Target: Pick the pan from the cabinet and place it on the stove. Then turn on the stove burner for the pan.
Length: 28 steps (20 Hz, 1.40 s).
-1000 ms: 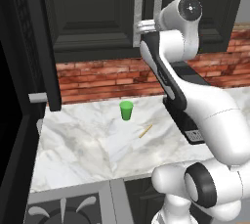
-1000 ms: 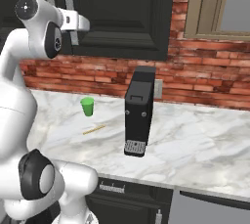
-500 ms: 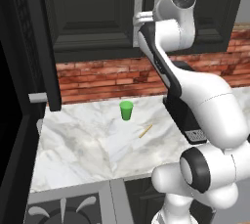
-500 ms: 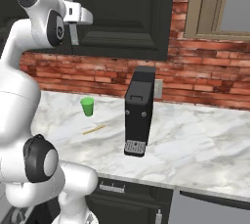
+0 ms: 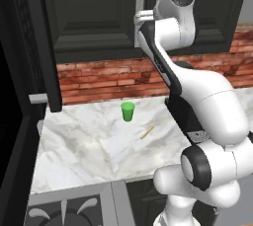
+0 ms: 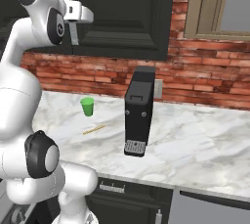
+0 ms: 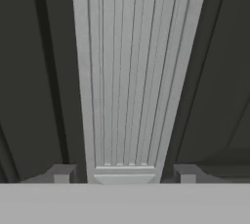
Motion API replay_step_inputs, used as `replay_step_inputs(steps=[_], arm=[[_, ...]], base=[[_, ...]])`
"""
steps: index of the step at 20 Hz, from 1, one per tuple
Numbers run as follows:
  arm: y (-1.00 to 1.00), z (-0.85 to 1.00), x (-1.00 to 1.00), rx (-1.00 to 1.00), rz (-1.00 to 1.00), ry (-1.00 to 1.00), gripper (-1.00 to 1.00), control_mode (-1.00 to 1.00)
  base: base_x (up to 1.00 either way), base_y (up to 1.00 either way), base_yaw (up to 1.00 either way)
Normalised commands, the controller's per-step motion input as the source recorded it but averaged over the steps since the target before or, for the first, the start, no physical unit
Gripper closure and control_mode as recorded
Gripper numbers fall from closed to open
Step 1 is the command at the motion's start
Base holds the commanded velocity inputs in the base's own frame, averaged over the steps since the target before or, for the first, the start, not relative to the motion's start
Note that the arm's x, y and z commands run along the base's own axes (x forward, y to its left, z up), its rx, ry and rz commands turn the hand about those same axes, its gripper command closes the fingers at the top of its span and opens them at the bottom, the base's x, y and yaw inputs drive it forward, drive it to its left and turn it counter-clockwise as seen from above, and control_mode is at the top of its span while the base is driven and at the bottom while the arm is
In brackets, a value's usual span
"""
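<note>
Nearest us, at the lower left of the left base view, we see the edge of the steel-fronted gas stove (image 5: 59, 210) with its black grate. Beyond it lies the white marble counter (image 5: 99, 146), carrying a thin tan stick (image 5: 147, 131), a small green plastic cup (image 5: 128, 111) nearer the red brick wall (image 5: 108, 79), and, in the right base view, a tall black box-shaped machine (image 6: 138, 113) standing well apart from the cup. Farthest and highest, our white arm reaches to the dark charcoal wall cabinet (image 5: 94, 13), both doors closed, so the pan is hidden from us. Our gripper (image 7: 122, 175) sits at the long ribbed silver bar handle (image 7: 136, 71) of the cabinet's right door; in the hand view the jaws stand either side of that bar with a slim gap on each side, spread rather than pinching, though we cannot tell for sure whether the pads touch it
</note>
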Motion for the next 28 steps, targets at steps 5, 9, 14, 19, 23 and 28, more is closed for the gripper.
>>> replay_step_inputs(steps=[5,9,14,19,23,28], arm=[[0.14,-0.08,0.08,0.00,-0.02,0.00,1.00,-1.00],[0.08,-0.01,-0.12,0.00,0.00,0.00,1.00,-1.00],[-0.19,0.01,-0.61,0.00,0.00,-0.03,1.00,-1.00],[-0.45,0.07,-0.84,0.00,0.00,0.01,1.00,-1.00],[-0.68,0.02,-0.82,0.00,0.00,0.02,1.00,-1.00],[-0.83,0.00,-0.78,0.00,0.00,0.03,1.00,-1.00]], base=[[0.00,0.00,0.00],[0.00,0.00,0.00],[0.00,0.00,0.00],[0.00,0.00,0.00],[0.00,0.00,0.00],[0.00,0.00,0.00]])
